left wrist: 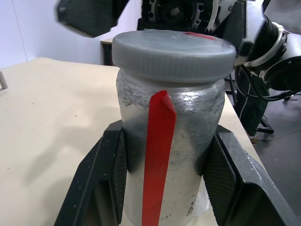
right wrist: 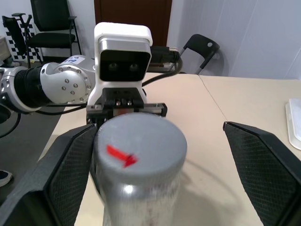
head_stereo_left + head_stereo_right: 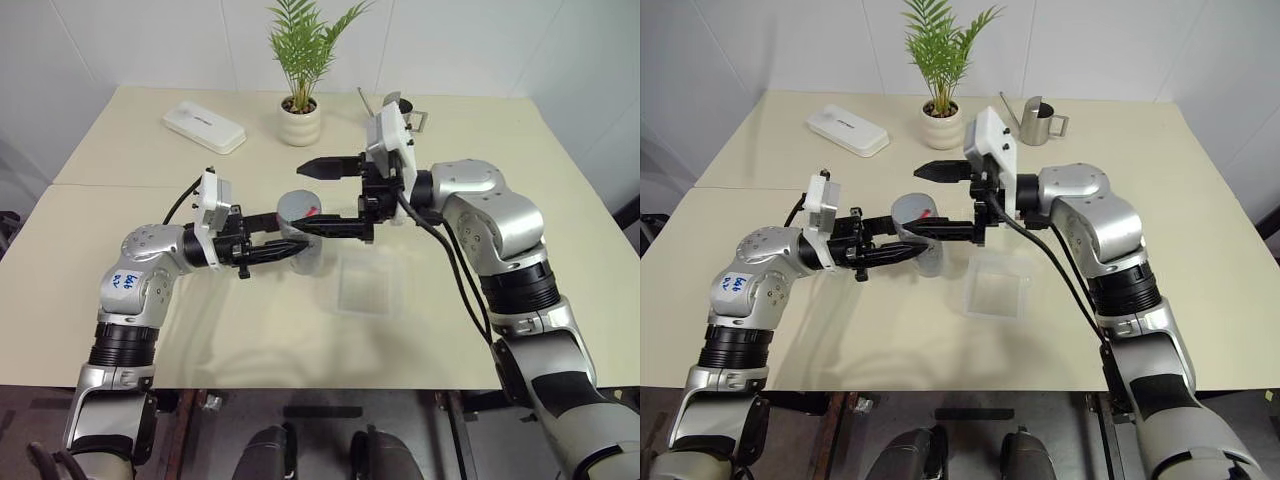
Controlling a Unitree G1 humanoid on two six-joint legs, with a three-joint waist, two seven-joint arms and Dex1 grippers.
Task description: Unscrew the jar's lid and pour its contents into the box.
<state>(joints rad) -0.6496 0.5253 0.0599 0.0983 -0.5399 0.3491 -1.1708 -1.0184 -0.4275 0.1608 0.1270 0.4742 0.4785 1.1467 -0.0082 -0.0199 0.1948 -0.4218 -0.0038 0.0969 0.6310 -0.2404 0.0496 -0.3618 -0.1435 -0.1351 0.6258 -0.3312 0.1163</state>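
Note:
The silver jar (image 3: 306,262) with a red stripe (image 1: 157,160) is held upright just above the table's middle. My left gripper (image 3: 292,238) is shut on its body, one finger (image 1: 106,179) on each side. The grey lid (image 2: 138,141), marked with a small red arrow, sits on the jar. Coming in from the right, my right gripper (image 3: 302,198) stands open at lid height. One finger (image 2: 70,165) is close beside the lid and the other (image 2: 263,165) is well apart from it. The contents are hidden inside the jar. The clear box (image 3: 995,290) lies on the table just right of the jar.
A potted palm in a white pot (image 3: 300,122) stands at the back centre. A flat white case (image 3: 204,127) lies to its left and a steel jug (image 3: 1038,120) stands to its right. The table's front edge (image 3: 300,385) runs close below the arms.

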